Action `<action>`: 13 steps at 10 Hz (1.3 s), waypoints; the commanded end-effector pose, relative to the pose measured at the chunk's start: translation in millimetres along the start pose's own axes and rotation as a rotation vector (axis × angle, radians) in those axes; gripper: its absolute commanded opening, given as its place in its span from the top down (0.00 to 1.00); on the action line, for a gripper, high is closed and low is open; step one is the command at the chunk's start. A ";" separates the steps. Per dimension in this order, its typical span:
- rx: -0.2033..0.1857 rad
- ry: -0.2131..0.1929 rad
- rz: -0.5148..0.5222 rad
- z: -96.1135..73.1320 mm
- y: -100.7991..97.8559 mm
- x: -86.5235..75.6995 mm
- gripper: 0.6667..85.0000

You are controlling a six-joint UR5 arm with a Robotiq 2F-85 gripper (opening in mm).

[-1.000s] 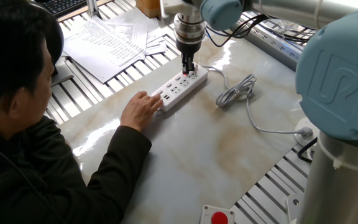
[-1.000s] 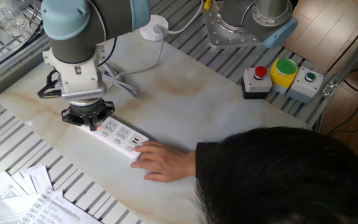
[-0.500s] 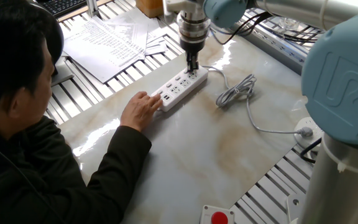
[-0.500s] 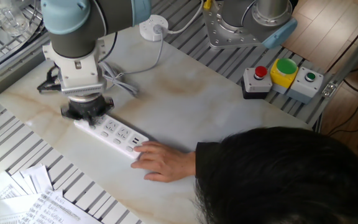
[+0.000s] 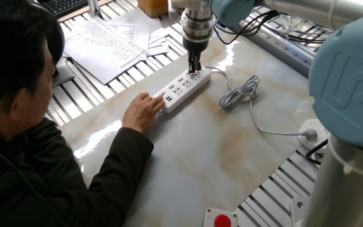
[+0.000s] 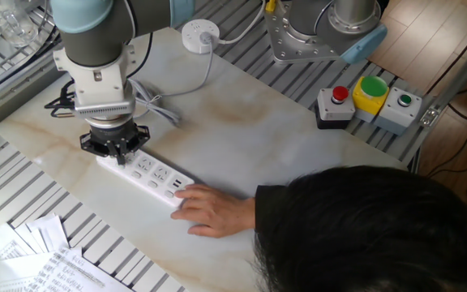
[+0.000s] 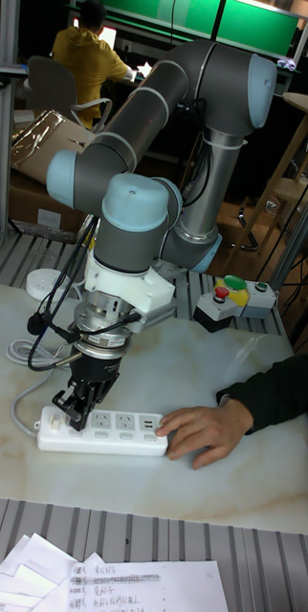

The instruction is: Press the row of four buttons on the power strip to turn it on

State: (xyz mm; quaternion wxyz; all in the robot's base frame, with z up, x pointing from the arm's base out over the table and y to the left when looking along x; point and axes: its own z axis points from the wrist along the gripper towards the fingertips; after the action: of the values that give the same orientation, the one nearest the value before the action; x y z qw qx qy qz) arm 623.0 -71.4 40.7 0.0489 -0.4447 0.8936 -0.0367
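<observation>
The white power strip [image 5: 181, 89] lies slanted on the marble table, its cable leaving the far end. My gripper [image 5: 195, 68] points straight down, fingers shut into one dark tip, over the socket group nearest that cable end. The tall fixed view has the tip [image 7: 75, 415] at the strip's [image 7: 101, 430] left end, at or just above its top face. The other fixed view shows the gripper [image 6: 118, 154] covering that end of the strip [image 6: 151, 174]. The row of four buttons is small but can be made out. A person's hand [image 5: 142, 112] holds the USB end.
The coiled white cable [image 5: 239, 93] lies right of the strip and runs to a round white socket puck [image 6: 199, 34]. A box of coloured push buttons [image 6: 367, 99] sits at the table edge. Printed papers [image 5: 112, 41] lie on the slatted frame. The person's arm [image 7: 269, 397] reaches over the table.
My gripper has barely moved over the strip. The red glow seen beside the tip a second ago no longer shows. The hand has stayed put.
</observation>
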 end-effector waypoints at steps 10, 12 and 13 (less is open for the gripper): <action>0.010 -0.063 0.011 14.9 -3.6 -1.6 1.00; 0.016 -0.065 0.010 16.8 -5.4 -4.0 1.00; 0.014 -0.073 0.011 18.2 -4.6 -6.6 1.00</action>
State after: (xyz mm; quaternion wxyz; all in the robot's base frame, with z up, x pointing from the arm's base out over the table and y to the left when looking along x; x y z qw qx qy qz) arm 630.8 -71.2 26.3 0.0768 -0.4443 0.8920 -0.0318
